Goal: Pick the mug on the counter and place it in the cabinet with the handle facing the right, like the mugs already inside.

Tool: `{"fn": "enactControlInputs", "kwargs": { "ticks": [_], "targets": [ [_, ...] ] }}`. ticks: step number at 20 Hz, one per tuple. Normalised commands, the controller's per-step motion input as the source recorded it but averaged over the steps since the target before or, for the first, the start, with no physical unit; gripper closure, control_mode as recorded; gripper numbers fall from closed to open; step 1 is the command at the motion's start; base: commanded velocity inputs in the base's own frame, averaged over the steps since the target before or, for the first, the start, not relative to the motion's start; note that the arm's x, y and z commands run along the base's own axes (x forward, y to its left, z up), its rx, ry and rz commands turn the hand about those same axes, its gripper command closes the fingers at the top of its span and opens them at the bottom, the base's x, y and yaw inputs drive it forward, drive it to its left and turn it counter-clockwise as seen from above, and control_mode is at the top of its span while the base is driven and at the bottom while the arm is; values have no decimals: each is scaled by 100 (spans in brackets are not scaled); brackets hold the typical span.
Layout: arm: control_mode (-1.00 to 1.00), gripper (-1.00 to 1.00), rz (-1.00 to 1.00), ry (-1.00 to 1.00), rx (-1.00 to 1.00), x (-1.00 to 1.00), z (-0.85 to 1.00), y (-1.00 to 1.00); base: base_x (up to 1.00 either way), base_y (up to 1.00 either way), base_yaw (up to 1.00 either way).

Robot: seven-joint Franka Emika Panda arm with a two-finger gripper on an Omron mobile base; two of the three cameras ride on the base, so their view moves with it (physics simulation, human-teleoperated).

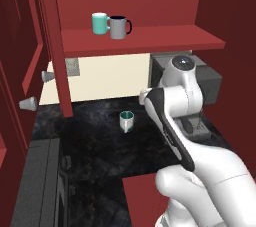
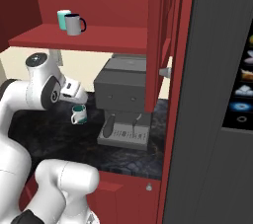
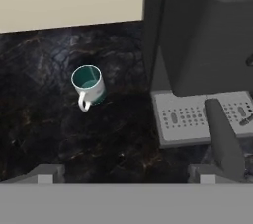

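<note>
The mug (image 3: 89, 86), small, round, pale outside and teal inside, is stood upright on the counter (image 3: 44, 119), a glossy black marbled slab, left of the boxy grey coffee machine (image 3: 202, 35); its loop handle (image 3: 83, 103) is seen. The gripper (image 3: 126, 174) is held above the counter, spread wide, nothing between its tips. Above the coffee machine, a teal mug (image 1: 100, 23) and a grey mug (image 1: 119, 27) are set on the flat red cabinet (image 1: 145, 38) shelf.

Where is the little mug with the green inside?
The mug stands upright on the black counter, left of the grey coffee machine in all views, below the shelf holding two other mugs.
</note>
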Motion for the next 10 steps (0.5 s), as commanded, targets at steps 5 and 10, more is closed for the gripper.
{"fn": "enactControlInputs", "kwargs": {
  "ticks": [5, 10],
  "targets": [
    [-100, -100, -3, 0, 9, 0, -29, 8, 0, 0, 0],
    [-100, -100, -1, 0, 8, 0, -33, 12, 0, 0, 0]
  ]
}}
